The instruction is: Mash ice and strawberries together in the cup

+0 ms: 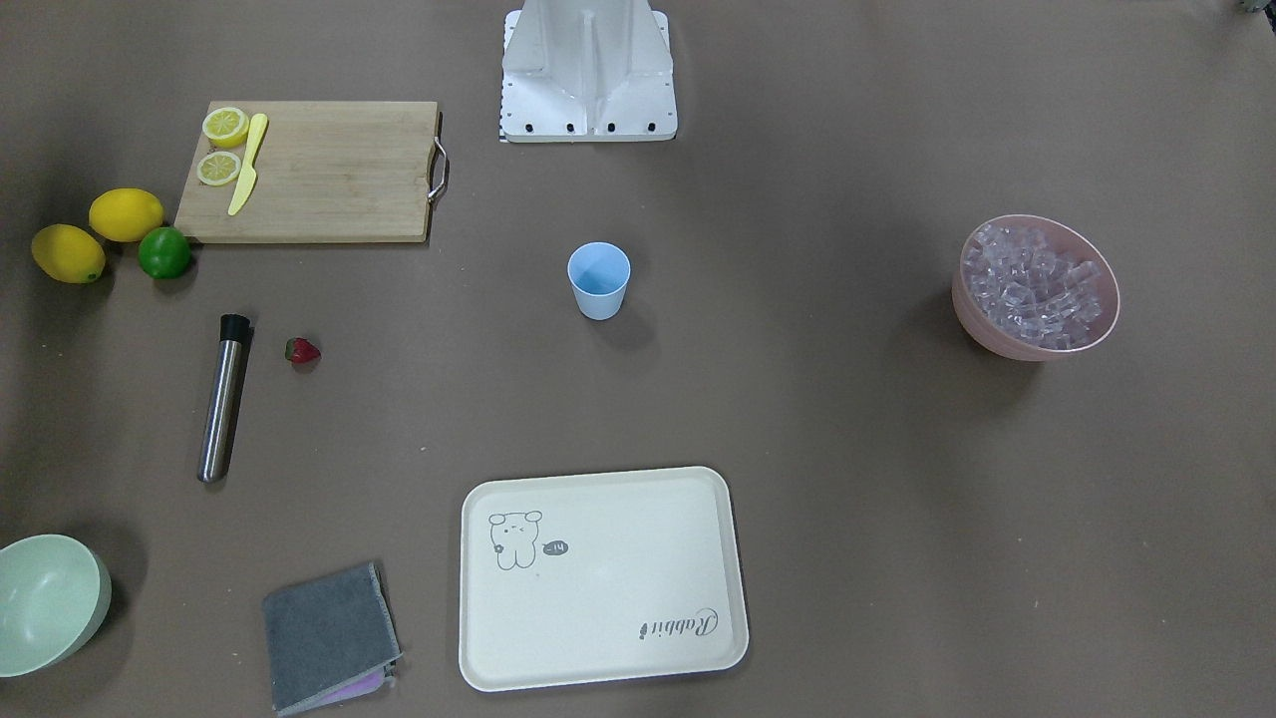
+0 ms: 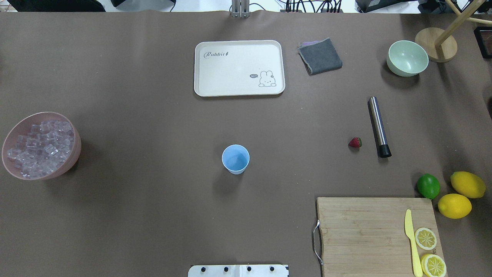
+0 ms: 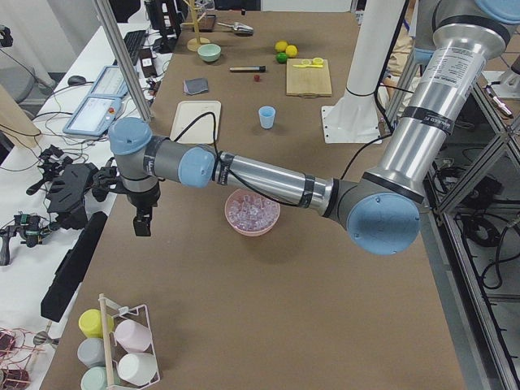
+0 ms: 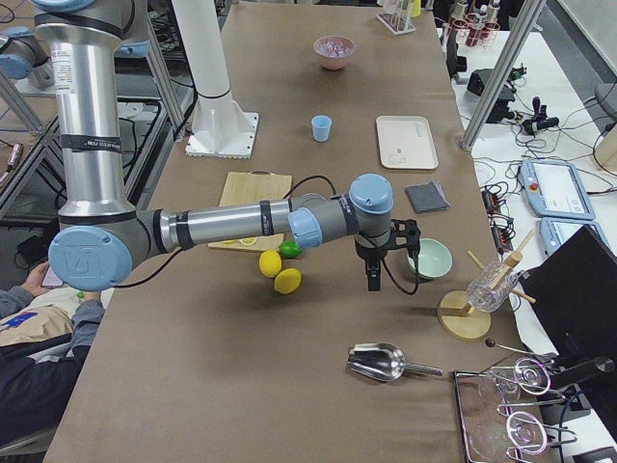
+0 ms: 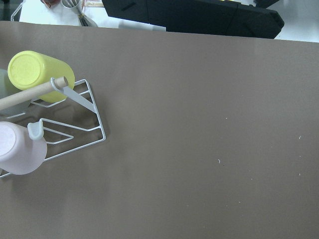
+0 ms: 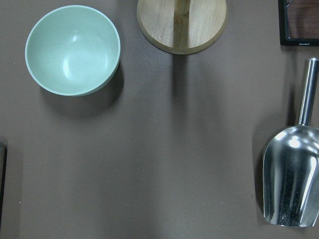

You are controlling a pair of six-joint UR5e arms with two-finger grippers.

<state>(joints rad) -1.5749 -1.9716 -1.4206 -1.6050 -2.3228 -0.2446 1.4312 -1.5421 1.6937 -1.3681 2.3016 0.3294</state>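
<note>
With the empty cup (image 2: 235,159) at the middle of the worktop, the strawberry (image 2: 355,142) towards its right edge and the ice (image 2: 38,148) in a bowl (image 2: 78,146) at the left edge, a careless drop could tip the light cup; whether the jaws are open, I cannot tell.

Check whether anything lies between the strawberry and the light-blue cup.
Nothing visible does. Only bare table separates the strawberry from the cup; the steel muddler lies on the strawberry's other side, away from the cup.
</note>
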